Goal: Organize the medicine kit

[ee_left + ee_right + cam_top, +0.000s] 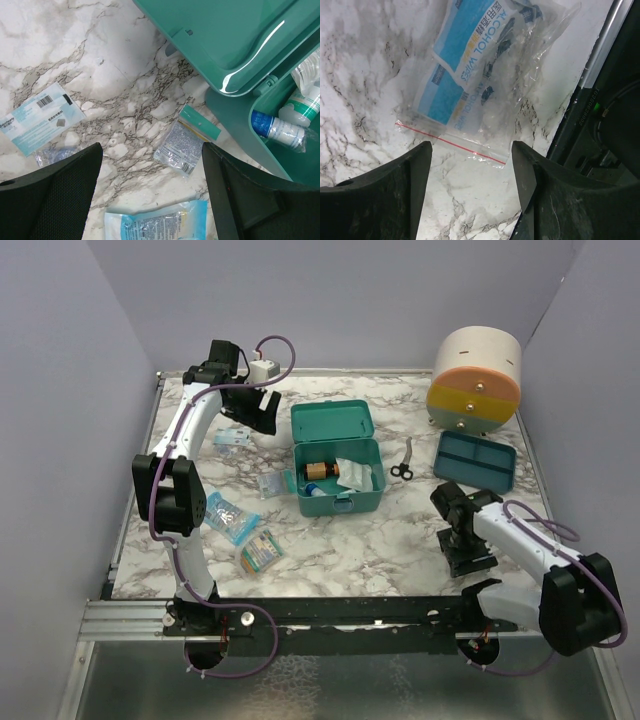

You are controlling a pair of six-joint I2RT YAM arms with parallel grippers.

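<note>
The teal medicine kit [336, 487] stands open at mid-table with its lid [332, 423] tipped back. It holds a brown bottle [322, 471], white packets [356, 476] and a blue-capped bottle [276, 131]. My left gripper [267, 414] hangs open and empty above the table left of the kit. The left wrist view [150, 155] shows a clear packet with a teal header [187, 145] and a blue packet [157, 225] below it. My right gripper [467, 556] is open and empty at the front right. In the right wrist view [470, 150] it sits just short of a clear bag of alcohol wipes [480, 65].
A barcode packet [42, 117], a blue bag [230, 517] and a colourful packet [260, 552] lie left of the kit. Scissors [403, 462], a flat teal tray [475, 460] and the round drawer unit [478, 380] stand at the right. The front rail [600, 75] runs beside the wipes bag.
</note>
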